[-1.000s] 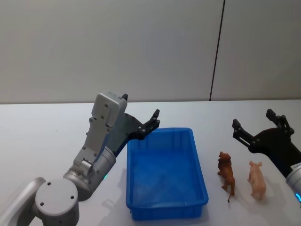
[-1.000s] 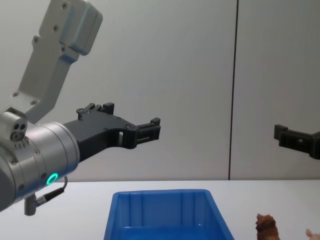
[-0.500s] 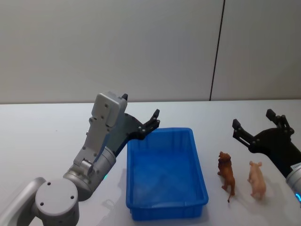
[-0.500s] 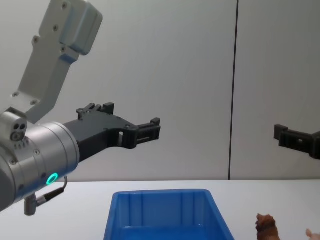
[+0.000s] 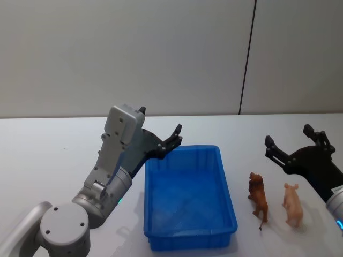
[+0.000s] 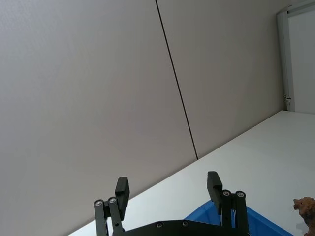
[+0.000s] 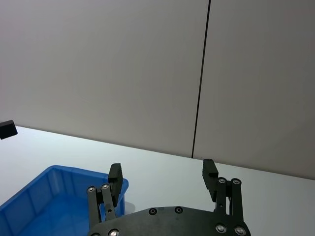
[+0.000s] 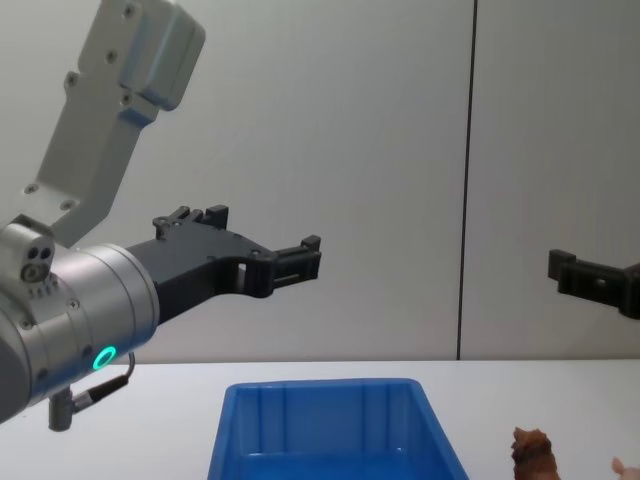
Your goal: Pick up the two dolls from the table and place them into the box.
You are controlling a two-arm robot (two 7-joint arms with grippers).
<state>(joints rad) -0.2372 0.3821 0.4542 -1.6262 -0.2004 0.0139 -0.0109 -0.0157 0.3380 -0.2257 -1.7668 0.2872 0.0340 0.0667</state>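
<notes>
Blue box [image 5: 190, 240] stands beside brown doll [image 5: 258, 196] and pink doll [image 5: 292, 203]

Plain pale grey wall [image 5: 134, 53] across back of room, matte, unmarked. Thin dark vertical seam [image 5: 248, 53] splits wall into two panels, wider one on left, and runs down to far edge of white table [image 5: 43, 144]. Left wrist view: white door frame [image 6: 284, 54] at wall's end, small metal fitting [image 6: 287, 98] on it, just above tabletop. Light soft, even.
</notes>
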